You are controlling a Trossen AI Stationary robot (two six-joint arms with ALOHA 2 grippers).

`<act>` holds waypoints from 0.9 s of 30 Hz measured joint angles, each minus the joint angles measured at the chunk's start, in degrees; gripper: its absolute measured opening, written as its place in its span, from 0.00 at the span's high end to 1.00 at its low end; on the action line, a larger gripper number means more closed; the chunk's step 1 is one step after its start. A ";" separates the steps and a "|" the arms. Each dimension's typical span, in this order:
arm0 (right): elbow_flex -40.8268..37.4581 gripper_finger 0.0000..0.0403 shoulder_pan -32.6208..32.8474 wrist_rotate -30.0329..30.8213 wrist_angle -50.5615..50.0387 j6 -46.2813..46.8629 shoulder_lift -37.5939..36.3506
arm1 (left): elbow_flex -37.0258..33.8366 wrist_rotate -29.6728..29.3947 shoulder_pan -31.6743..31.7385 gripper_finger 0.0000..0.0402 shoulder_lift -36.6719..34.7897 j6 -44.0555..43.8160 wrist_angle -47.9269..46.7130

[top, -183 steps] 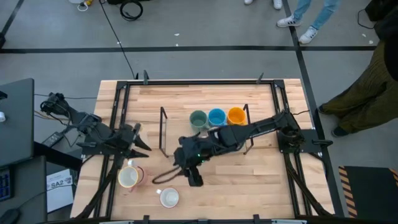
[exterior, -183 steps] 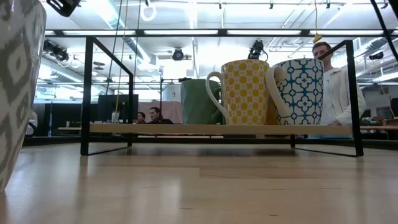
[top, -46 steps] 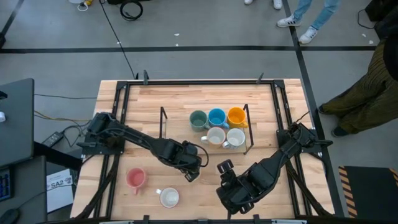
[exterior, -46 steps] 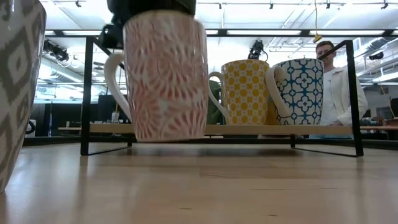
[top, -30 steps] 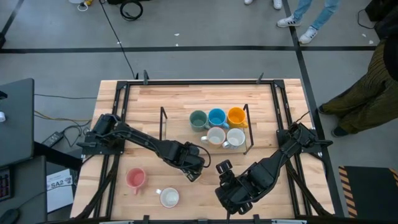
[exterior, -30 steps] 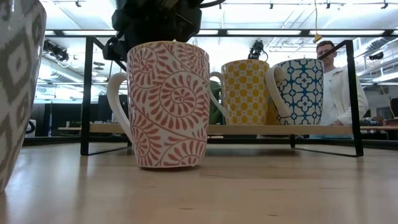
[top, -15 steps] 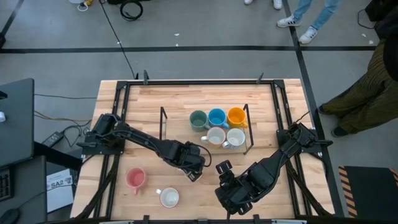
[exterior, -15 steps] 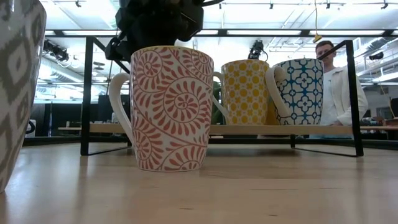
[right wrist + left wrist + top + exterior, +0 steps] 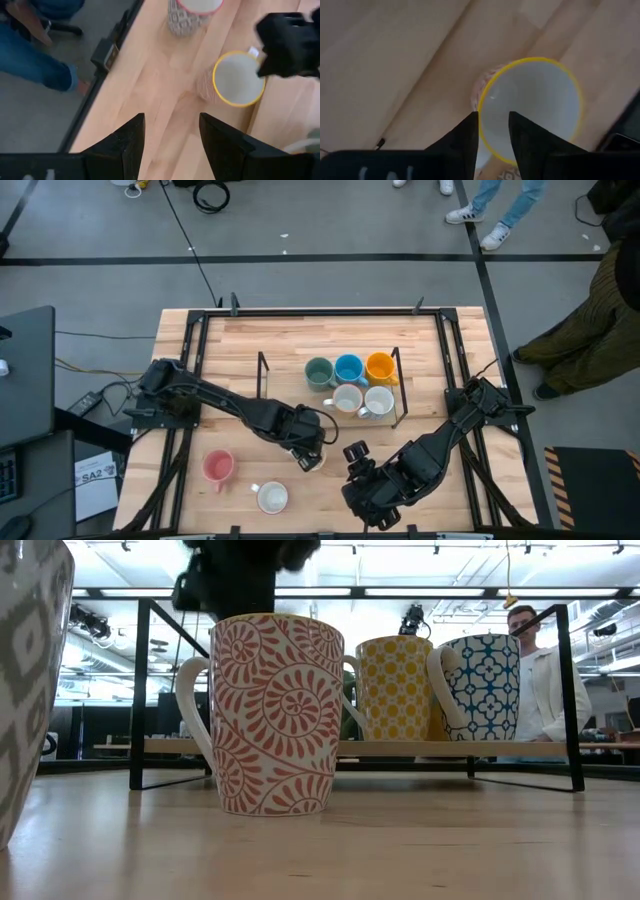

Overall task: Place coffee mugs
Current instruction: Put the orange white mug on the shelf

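Note:
A white mug with a red swirl pattern and a yellow rim [image 9: 311,459] [image 9: 275,715] stands upright on its base on the table, in front of the black wire rack [image 9: 262,390]. My left gripper [image 9: 303,448] [image 9: 493,116] hangs just over the mug's rim [image 9: 540,62], fingers pointing down with a narrow gap between them. My right gripper [image 9: 350,467] [image 9: 172,116] hovers open to the mug's right, near the table's near edge. On the rack stand green [image 9: 318,372], blue [image 9: 348,368], orange [image 9: 380,366] and two white mugs [image 9: 347,398].
A mug with a pink inside [image 9: 218,468] [image 9: 192,15] and a white mug [image 9: 272,498] stand at the near left of the table. There is free wood between the rack's left end and the left arm. People stand beyond the table's far and right edges.
The red-patterned mug slid a little along the table and then stayed put. My left gripper, which stood right over it, has drawn back a little toward the table's left edge. My right gripper has crept slightly left.

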 joint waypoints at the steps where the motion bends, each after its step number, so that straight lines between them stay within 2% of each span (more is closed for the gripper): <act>1: 0.00 0.52 -0.01 0.02 0.88 0.01 0.01 | 0.00 -0.30 -0.01 0.72 -0.85 0.66 -0.21; 5: 0.00 0.52 -0.28 0.04 5.11 0.01 0.01 | 0.00 -1.51 -0.62 0.72 -5.35 5.72 -0.51; 8: 0.00 0.52 -1.04 0.04 9.91 1.51 0.03 | 0.00 -4.69 -2.57 0.72 -9.53 10.59 -1.33; 11: 0.00 0.52 -2.71 -0.02 14.60 5.38 0.07 | -0.02 -10.95 -6.30 0.72 -14.35 14.64 -3.63; 15: 0.01 0.52 -5.75 -0.01 18.65 11.06 0.09 | -0.02 -21.67 -14.44 0.72 -20.13 16.30 -8.00; 22: 0.02 0.52 -10.52 -0.01 22.18 16.44 0.09 | -0.01 -34.44 -31.20 0.72 -24.01 7.47 -17.20; 27: -1.35 0.52 -12.58 0.01 25.70 18.48 0.09 | -0.02 -39.00 -39.08 0.72 -24.01 1.65 -20.75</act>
